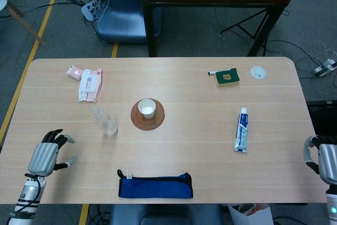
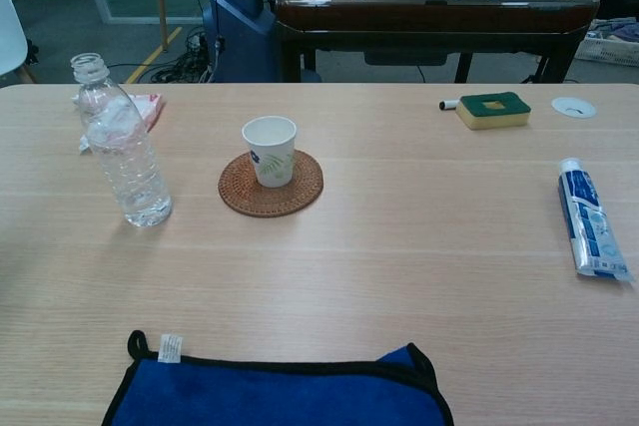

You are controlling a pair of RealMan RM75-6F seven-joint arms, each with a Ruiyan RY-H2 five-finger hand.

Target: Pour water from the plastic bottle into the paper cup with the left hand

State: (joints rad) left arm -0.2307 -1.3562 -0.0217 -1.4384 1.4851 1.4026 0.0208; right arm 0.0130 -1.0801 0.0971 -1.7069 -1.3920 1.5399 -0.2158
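Note:
A clear plastic bottle [image 1: 104, 121] [image 2: 122, 145] stands upright and uncapped on the table, left of a white paper cup [image 1: 147, 108] [image 2: 270, 150] that sits on a round woven coaster [image 1: 147, 115] [image 2: 271, 185]. My left hand [image 1: 46, 153] hovers at the table's near left corner, well apart from the bottle, fingers spread and holding nothing. It is out of the chest view. My right hand [image 1: 322, 157] shows only at the right edge of the head view, off the table; its fingers are hard to read.
A blue pouch [image 1: 155, 185] [image 2: 280, 390] lies at the front edge. A toothpaste tube [image 1: 241, 130] [image 2: 591, 218] lies on the right. A green sponge [image 1: 227, 77] with a pen, a white disc [image 1: 258, 72] and wipes packs [image 1: 89, 84] sit along the far side.

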